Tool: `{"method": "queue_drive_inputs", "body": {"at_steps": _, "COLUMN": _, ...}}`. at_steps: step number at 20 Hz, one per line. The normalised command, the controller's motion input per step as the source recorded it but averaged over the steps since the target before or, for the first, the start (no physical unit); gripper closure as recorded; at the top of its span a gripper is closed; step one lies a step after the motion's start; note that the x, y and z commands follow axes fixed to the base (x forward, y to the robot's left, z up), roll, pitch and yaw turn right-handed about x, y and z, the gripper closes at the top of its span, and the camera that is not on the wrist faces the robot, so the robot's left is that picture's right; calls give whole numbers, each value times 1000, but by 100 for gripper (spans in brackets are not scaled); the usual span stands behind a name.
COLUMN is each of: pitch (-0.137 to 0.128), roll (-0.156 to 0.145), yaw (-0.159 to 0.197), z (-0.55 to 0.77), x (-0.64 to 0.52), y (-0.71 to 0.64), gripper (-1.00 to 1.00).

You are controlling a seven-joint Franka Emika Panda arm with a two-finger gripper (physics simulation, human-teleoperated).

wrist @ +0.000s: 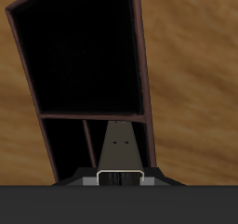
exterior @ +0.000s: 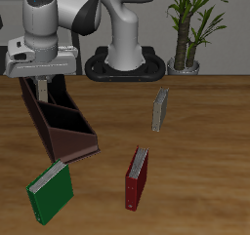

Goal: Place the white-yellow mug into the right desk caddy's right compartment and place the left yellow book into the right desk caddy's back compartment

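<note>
A green-covered book (exterior: 49, 192) with pale page edges stands nearest the table's front edge, tilted, just in front of the near end of the long dark brown open-topped desk caddy (exterior: 70, 139). A little way along the front from it stands a slim red book (exterior: 137, 176), upright and apart from everything else. Farther back, in the open middle of the wooden table (exterior: 205, 141), a slim grey-yellow book (exterior: 160, 109) stands upright, well apart from the caddy and with nothing beside it.

The white and grey arm's gripper (exterior: 44, 86) hangs over the caddy's far end, its fingers reaching down into the box. In the wrist view the caddy's brown walls and dividers (wrist: 141, 116) frame one large dark section and smaller ones nearer the gripper; their insides are too dark to show any contents. A pale grey-yellow book, held between the fingers, shows against that darkness.

The white-yellow mug shows in neither view. The caddy's far end shows just below the gripper.
</note>
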Motion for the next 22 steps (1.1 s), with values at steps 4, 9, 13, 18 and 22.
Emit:
{"method": "queue_drive_inputs", "body": {"at_steps": 4, "pitch": 30, "roll": -8, "yaw": -13, "z": -187, "x": 88, "y": 15, "gripper": 100}}
{"method": "queue_drive_inputs", "body": {"at_steps": 9, "pitch": 23, "roll": -30, "yaw": -7, "z": -67, "x": 14, "y": -23, "gripper": -100}}
{"method": "queue_drive_inputs", "body": {"at_steps": 13, "pitch": -8, "roll": -4, "yaw": -12, "z": 70, "x": -29, "y": 3, "gripper": -100}}
{"method": "queue_drive_inputs", "body": {"at_steps": 18, "pitch": -15, "roll": 5, "yaw": 11, "z": 115, "x": -38, "y": 60, "gripper": -100}}
{"method": "queue_drive_inputs", "body": {"at_steps": 22, "pitch": -41, "roll": 20, "yaw": 14, "z": 312, "x": -90, "y": 199, "gripper": -100}}
